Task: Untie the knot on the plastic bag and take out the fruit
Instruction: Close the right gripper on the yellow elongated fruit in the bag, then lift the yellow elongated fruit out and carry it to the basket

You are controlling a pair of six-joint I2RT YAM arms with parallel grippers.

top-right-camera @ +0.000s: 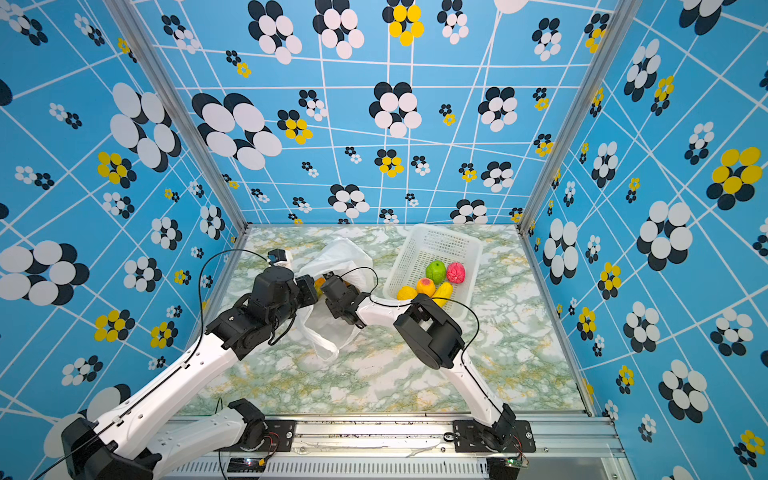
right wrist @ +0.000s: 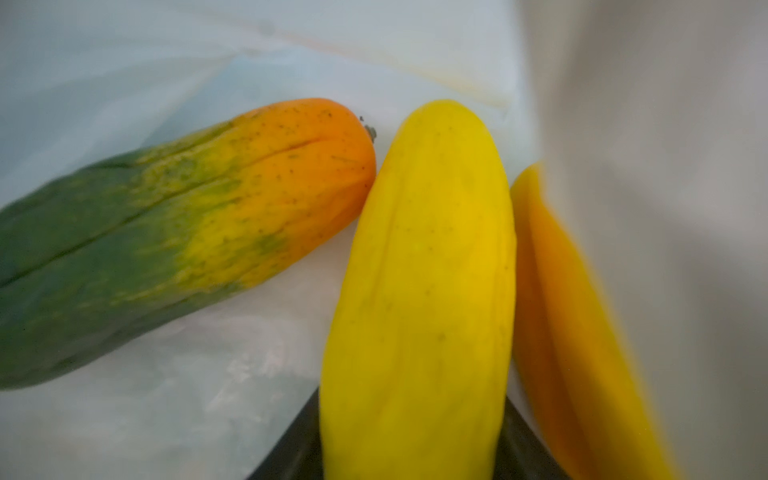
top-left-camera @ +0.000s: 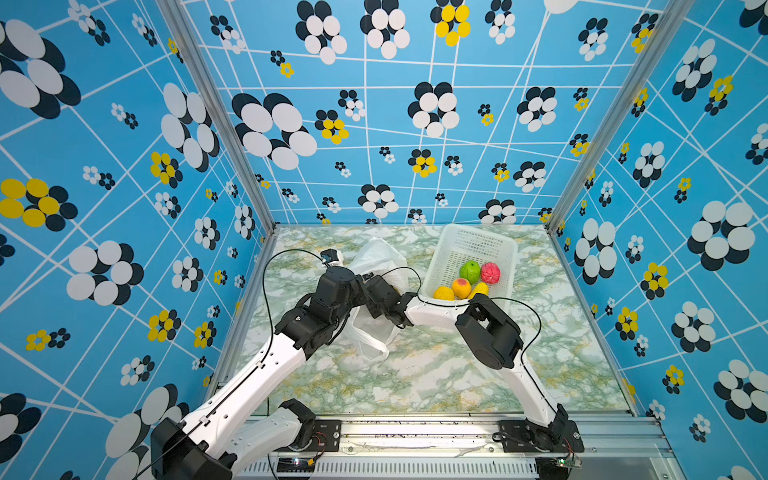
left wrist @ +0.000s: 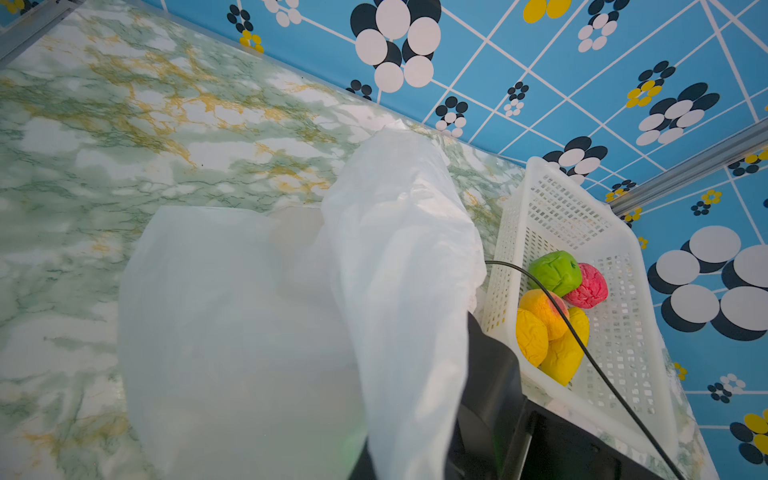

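- Plastic bag [top-left-camera: 376,253] lies open mid-worktop [top-left-camera: 415,374], left of the basket [top-left-camera: 469,245]. No knot visible; handles [top-left-camera: 374,345] lie loose on its near side.
- Left end effector [top-right-camera: 309,291]: closed, pinching the bag's rim film.
- Right end effector [right wrist: 415,440]: inside the bag, jaws either side of the long yellow fruit [right wrist: 419,270]; can't tell if it's clamped.
- Handling: film looks thin, limp and slippery, so hold the rim. Fruit looks light and soft; grip across the middle.
- Count: one bag, one basket. Three long fruit in the bag, counting the green-orange fruit [right wrist: 187,232] and the orange fruit [right wrist: 552,311]. Five in the basket.
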